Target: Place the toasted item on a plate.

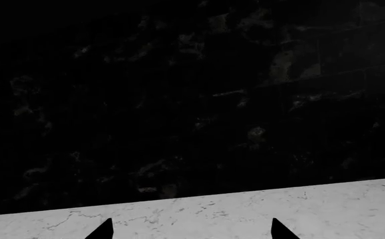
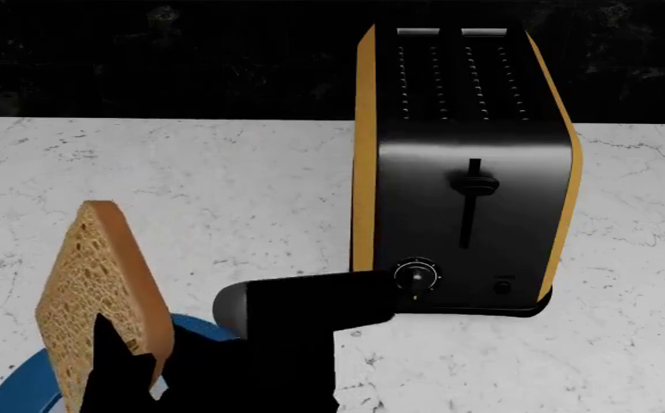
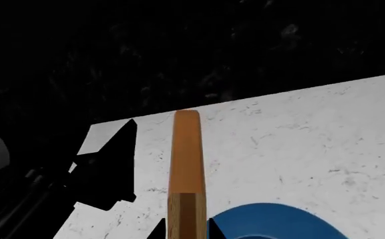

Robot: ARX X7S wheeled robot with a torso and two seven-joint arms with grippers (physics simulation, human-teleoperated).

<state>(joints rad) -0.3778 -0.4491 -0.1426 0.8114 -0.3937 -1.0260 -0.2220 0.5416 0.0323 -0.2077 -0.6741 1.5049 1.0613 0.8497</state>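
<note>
The toasted item [image 2: 94,292] is a golden-brown slice with a tan crust. It stands on edge, tilted, in my right gripper [image 2: 120,366], which is shut on its lower part. It hangs just above the blue-rimmed plate [image 2: 16,389] at the head view's bottom left. In the right wrist view the slice [image 3: 187,159] shows edge-on between my right gripper's [image 3: 186,232] black fingertips, with the plate [image 3: 279,224] beside it. My left gripper [image 1: 192,233] is open and empty over the white counter.
A black toaster [image 2: 470,172] with orange sides stands on the white marble counter [image 2: 218,189], right of the slice, its slots empty. A dark marble wall [image 2: 171,52] backs the counter. My left arm's dark shape [image 3: 106,164] shows beside the slice in the right wrist view.
</note>
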